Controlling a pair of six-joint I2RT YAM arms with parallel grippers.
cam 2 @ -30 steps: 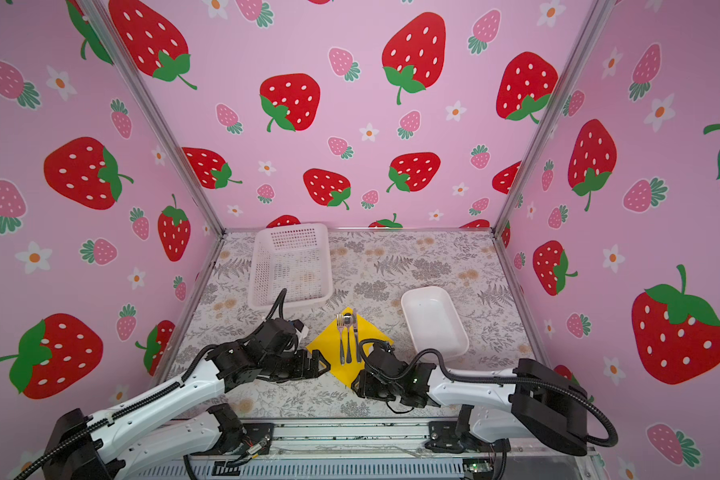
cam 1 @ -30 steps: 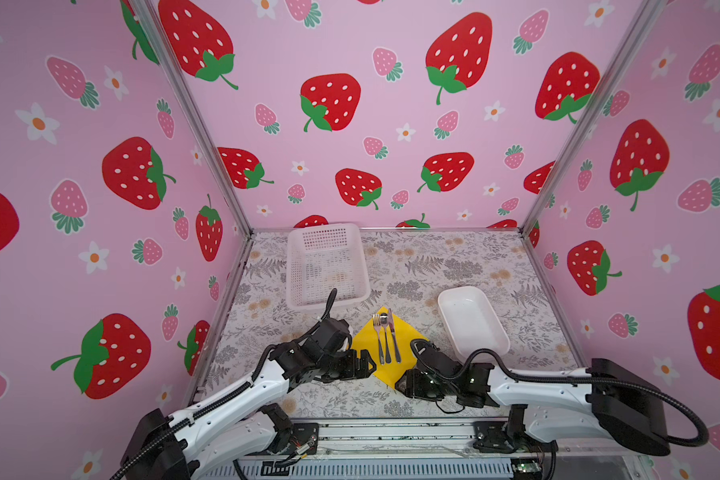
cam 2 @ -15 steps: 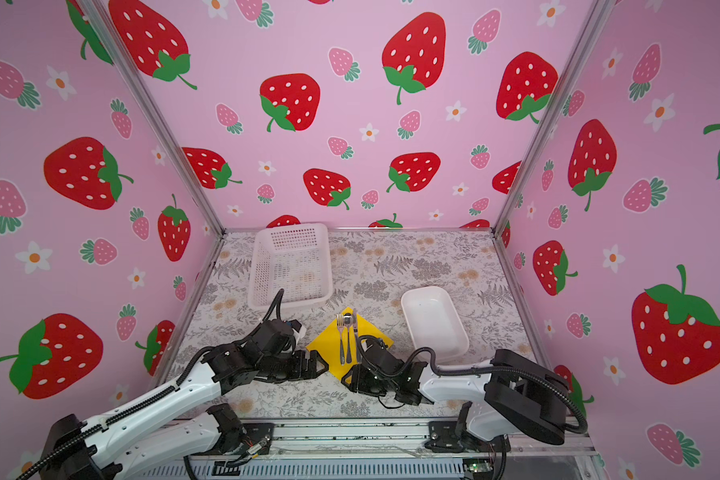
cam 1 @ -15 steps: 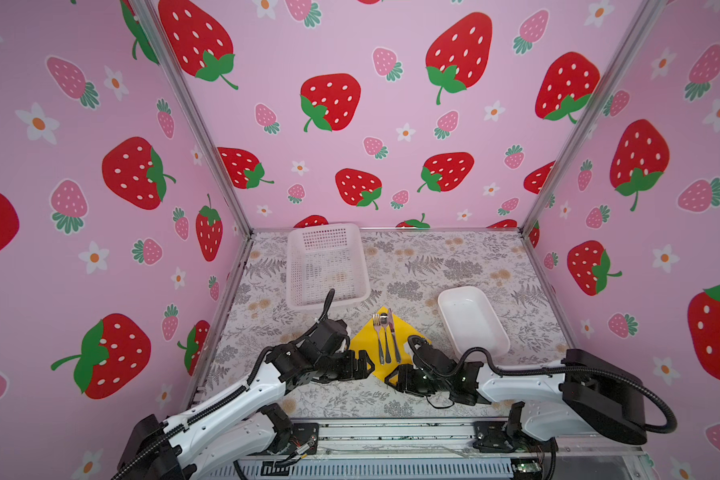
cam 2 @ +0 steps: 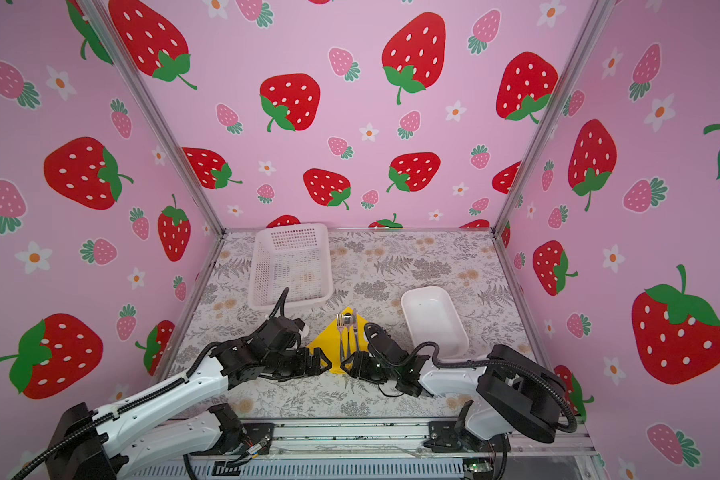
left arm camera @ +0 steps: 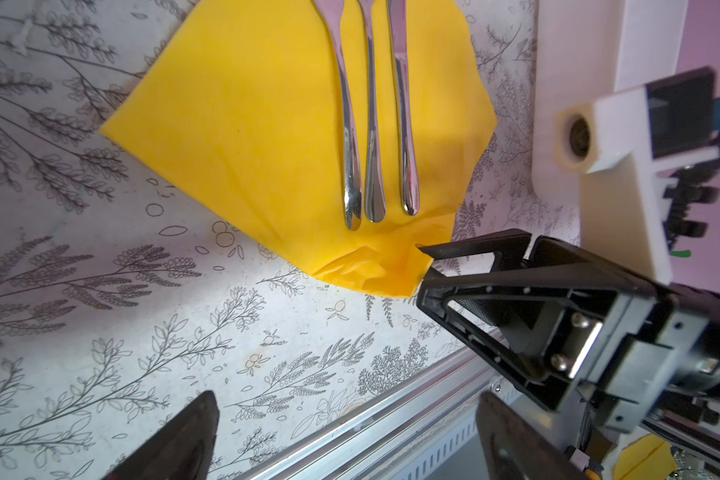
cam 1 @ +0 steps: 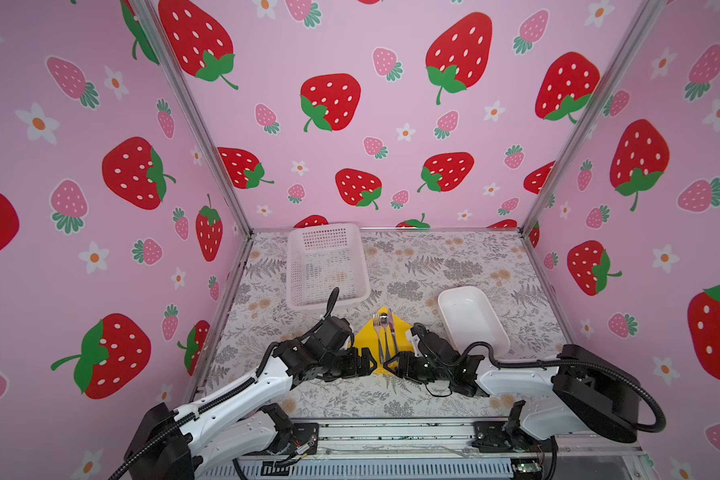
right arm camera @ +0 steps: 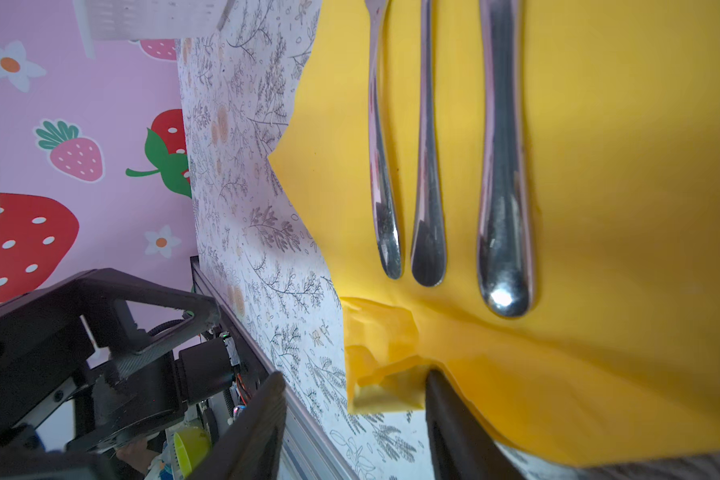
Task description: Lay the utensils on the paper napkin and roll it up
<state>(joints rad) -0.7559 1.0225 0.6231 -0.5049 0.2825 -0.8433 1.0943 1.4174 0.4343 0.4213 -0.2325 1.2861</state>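
Watching both top views, I see the utensils (cam 1: 384, 334) lying side by side on the paper napkin (cam 1: 364, 345), in front of the basket (cam 1: 329, 229) and beside the tray (cam 1: 445, 296). Their long axes run front to back, heads toward the far wall. The right gripper (left arm camera: 424, 266) has its jaws apart around the napkin's near corner, one finger beneath it. A second ago it sat further right and that corner lay flat; now the corner is crumpled. The left gripper (left arm camera: 345, 419) gapes wide beside the sheet, its place unchanged.

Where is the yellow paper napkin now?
In both top views the paper napkin lies at the front middle of the table, between the left gripper and the right gripper, with the utensils on it.
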